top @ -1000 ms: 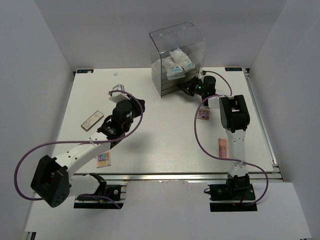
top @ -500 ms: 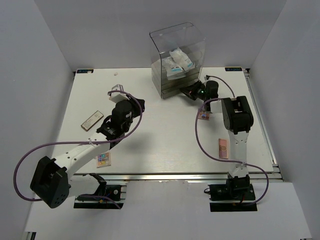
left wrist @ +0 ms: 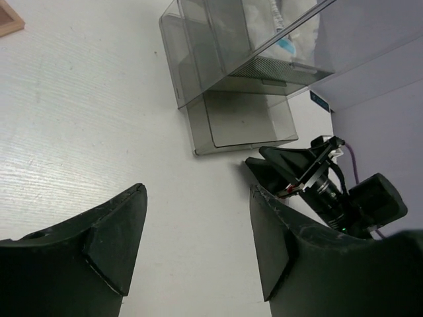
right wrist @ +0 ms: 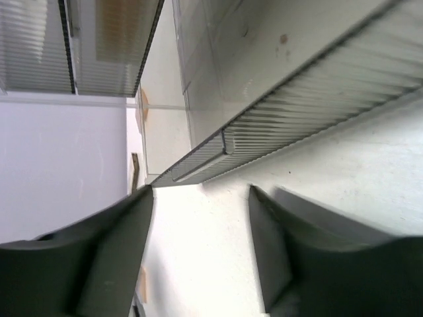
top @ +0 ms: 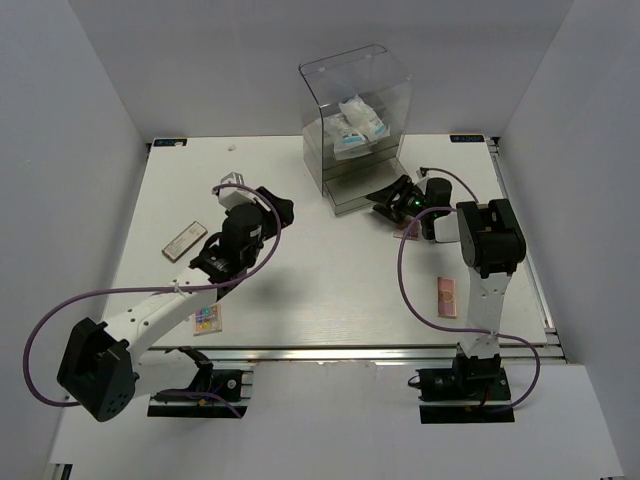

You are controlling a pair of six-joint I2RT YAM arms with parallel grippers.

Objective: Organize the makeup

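Note:
Two white packets (top: 355,122) lie in the upper part of the clear acrylic box (top: 330,90). Its bottom drawer (top: 362,197) stands pulled out. My right gripper (top: 392,196) is open just in front of that drawer, with nothing between its fingers (right wrist: 119,251); the drawer's ribbed front (right wrist: 264,132) fills the right wrist view. A pink square palette (top: 407,229) lies under the right wrist and a pink rectangular one (top: 446,295) nearer the front. My left gripper (top: 275,208) is open over bare table, empty (left wrist: 198,224). A brown palette (top: 184,240) and a colourful square palette (top: 207,319) lie at the left.
The left wrist view shows the box (left wrist: 231,39), the open drawer (left wrist: 241,119) and my right gripper (left wrist: 294,168) beyond it. Purple cables loop off both arms. White walls close the table on three sides.
Both grippers have opened. The right gripper drew back toward the front, and the bottom drawer came out with it. The left arm shifted slightly.

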